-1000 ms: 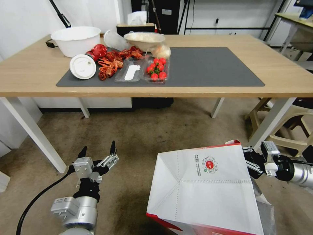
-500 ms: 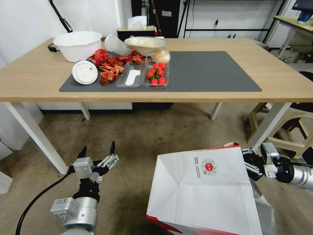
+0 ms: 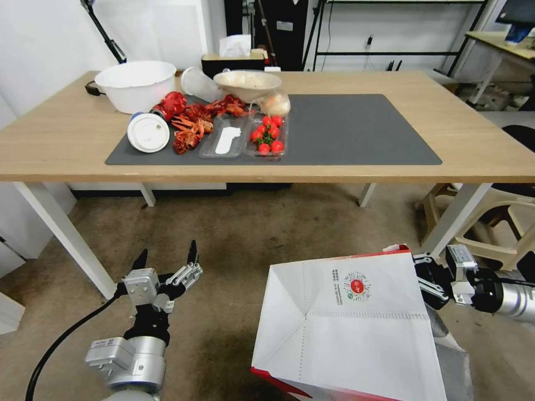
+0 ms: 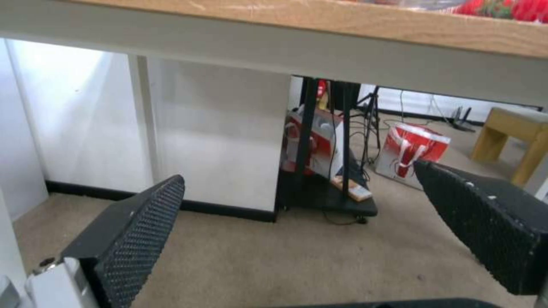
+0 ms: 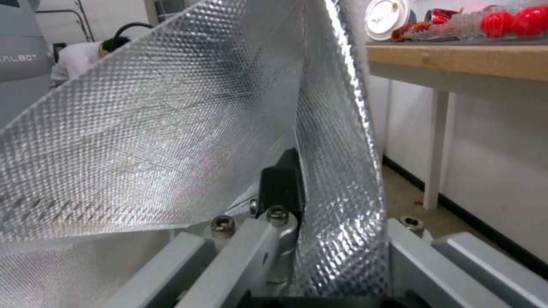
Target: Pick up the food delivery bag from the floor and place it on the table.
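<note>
White paper with red trim, the food delivery bag [image 3: 348, 328] hangs tilted at about five o'clock in the head view, its silver foil lining [image 5: 171, 141] showing in the right wrist view. The right gripper [image 3: 428, 281] comes in from three o'clock and pinches the bag's upper rim, one dark finger [image 5: 280, 184] pressed against the foil fold. Below and around the bag lies the stained brownish floor [image 3: 239, 234]. At seven o'clock the left gripper [image 3: 166, 260] hovers above the floor, well apart from the bag, its two black pads [image 4: 143, 226] spread wide with nothing between them. Across twelve o'clock stands the table [image 3: 56, 150] with its light wood top and dark grey mat [image 3: 356, 131]; a white bowl [image 3: 136, 83], red crayfish [image 3: 189, 125] and a tray of cherry tomatoes [image 3: 267, 133] sit toward eleven o'clock.
</note>
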Tool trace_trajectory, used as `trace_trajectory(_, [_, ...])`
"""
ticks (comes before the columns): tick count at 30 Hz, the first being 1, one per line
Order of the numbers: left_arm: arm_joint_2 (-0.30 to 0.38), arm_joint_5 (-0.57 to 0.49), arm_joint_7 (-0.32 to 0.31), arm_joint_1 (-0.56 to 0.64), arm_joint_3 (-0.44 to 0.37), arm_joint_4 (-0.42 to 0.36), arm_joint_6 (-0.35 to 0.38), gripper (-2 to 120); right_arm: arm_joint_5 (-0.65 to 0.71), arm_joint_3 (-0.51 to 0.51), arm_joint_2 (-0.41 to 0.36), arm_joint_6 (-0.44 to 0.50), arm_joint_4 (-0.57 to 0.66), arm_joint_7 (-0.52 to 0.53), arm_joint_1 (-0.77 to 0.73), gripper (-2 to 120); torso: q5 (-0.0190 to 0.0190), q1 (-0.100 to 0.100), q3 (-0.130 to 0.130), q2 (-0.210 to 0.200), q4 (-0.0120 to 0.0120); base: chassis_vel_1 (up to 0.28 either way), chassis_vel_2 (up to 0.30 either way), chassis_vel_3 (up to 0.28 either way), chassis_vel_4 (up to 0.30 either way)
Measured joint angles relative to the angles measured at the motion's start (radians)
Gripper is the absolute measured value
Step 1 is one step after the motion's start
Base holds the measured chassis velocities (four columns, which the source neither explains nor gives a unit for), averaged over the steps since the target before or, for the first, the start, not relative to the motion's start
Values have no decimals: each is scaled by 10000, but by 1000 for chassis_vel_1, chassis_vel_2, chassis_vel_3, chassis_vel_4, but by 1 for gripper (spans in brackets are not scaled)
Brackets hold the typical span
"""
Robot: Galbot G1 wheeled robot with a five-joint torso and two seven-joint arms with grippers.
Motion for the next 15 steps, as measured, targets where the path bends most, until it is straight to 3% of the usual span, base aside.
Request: trace_trajectory(15, [5,23,2,17,-7,-9,-32,100,-2,-25,12,-8,15,-20,17,0,0,215,364,577,0,0,0,0,0])
